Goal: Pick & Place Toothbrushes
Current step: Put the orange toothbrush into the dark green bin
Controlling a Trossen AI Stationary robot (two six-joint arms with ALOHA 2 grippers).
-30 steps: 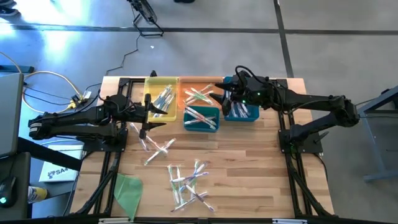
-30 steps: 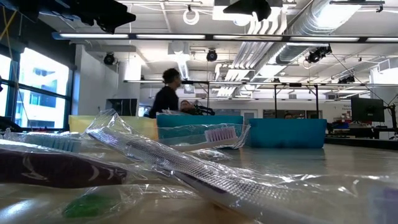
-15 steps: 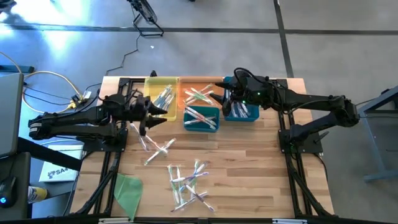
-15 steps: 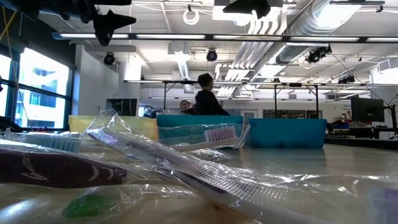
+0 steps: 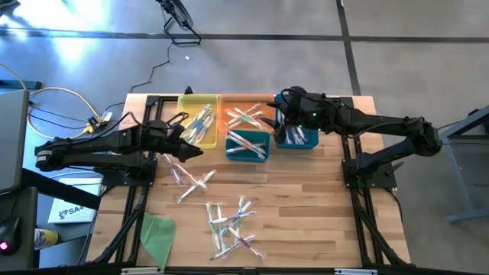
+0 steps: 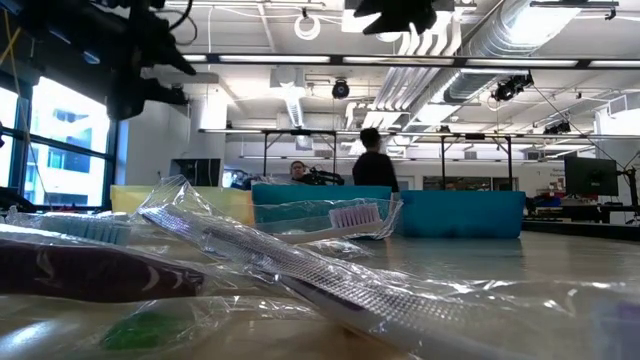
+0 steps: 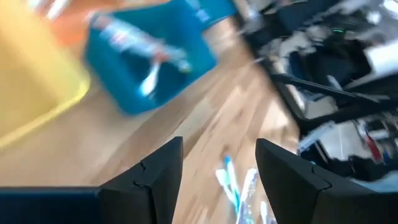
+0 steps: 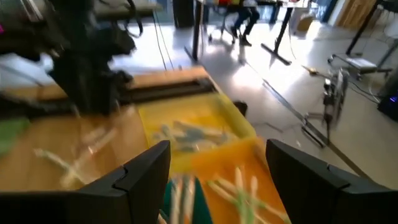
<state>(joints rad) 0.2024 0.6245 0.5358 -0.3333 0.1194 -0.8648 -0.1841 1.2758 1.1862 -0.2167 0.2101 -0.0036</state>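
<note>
Clear-wrapped thin toothbrushes (image 5: 231, 220) scattered on wood-plank table (image 5: 321, 214); left gripper (image 5: 189, 150), right gripper (image 5: 280, 116) jaws part open, empty.

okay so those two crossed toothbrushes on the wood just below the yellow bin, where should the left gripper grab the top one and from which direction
Grip the crossed toothbrushes on one free handle end, away from the crossing, so only one stick is caught. They lie flat on the table, so come straight down from above, fingers across the handle's width. The left gripper is open and close by. Which lies on top is unclear.
</note>
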